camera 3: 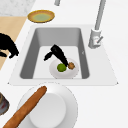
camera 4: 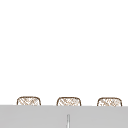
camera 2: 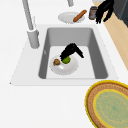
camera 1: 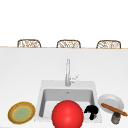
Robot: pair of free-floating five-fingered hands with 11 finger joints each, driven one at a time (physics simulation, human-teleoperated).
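My left hand [camera 2: 71, 49] [camera 3: 58, 53] reaches down into the sink basin [camera 2: 90, 45]. Its straight fingers touch a green lime [camera 2: 66, 60] [camera 3: 61, 67], and the thumb sticks out apart from it. The lime lies on a white plate [camera 2: 62, 69] [camera 3: 65, 74] on the sink floor, beside a small brown round item [camera 2: 57, 62] [camera 3: 71, 65]. My right hand [camera 1: 91, 110] [camera 2: 105, 8] [camera 3: 7, 46] hangs in the air by the sink's front right corner, fingers drooping and holding nothing. In the front view a large red ball [camera 1: 67, 115] covers the middle of the sink.
A tall faucet [camera 1: 67, 72] stands behind the basin. Right of the sink, a white plate [camera 1: 113, 98] carries a baguette [camera 1: 113, 109], with a small jar [camera 1: 115, 118] in front of it. A yellow-rimmed green plate [camera 1: 22, 112] lies to the left.
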